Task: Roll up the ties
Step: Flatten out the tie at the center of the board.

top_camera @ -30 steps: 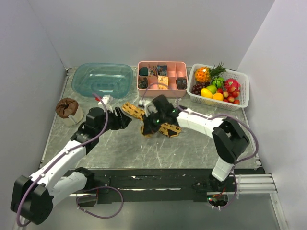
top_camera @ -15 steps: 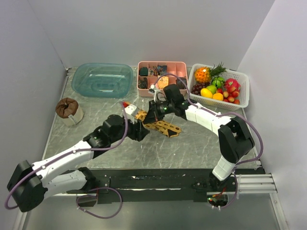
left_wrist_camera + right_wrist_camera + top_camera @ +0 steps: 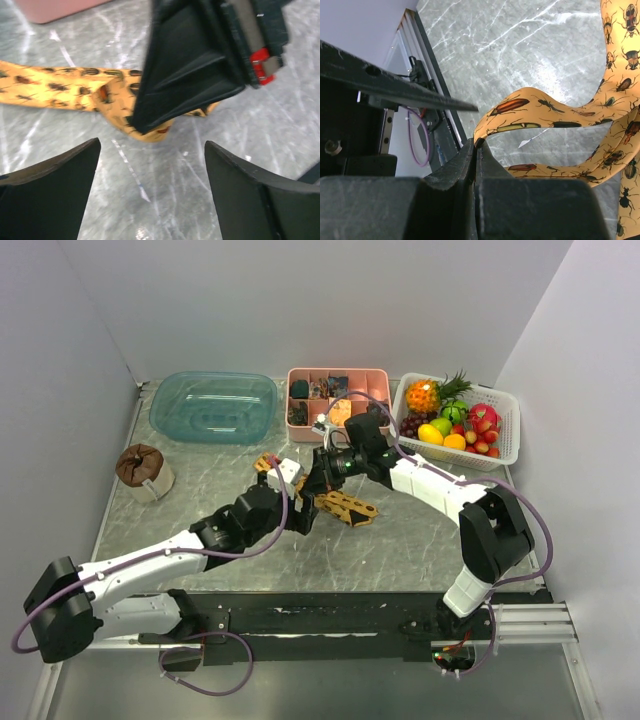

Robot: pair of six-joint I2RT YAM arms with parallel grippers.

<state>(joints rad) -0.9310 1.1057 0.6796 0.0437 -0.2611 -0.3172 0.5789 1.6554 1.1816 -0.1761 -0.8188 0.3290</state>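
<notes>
Right pincer [image 3: 476, 147] clamping thin fold of beetle-print yellow necktie [image 3: 350, 508], holding it raised over middle of table [image 3: 400, 550]; rest lying to both sides of pincers. Left pincer [image 3: 151, 150] gaping wide, gripping nothing, crowding just beside. Risks: shallow nip slipping, pincers colliding, roll loosening.

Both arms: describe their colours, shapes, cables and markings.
Each arm has white shells between black joints, with a purple cable running alongside: the left arm and the right arm look alike. The left end effector has broad black wedge-shaped fingers. The right end effector is black too, with a small red tab on its side.
</notes>
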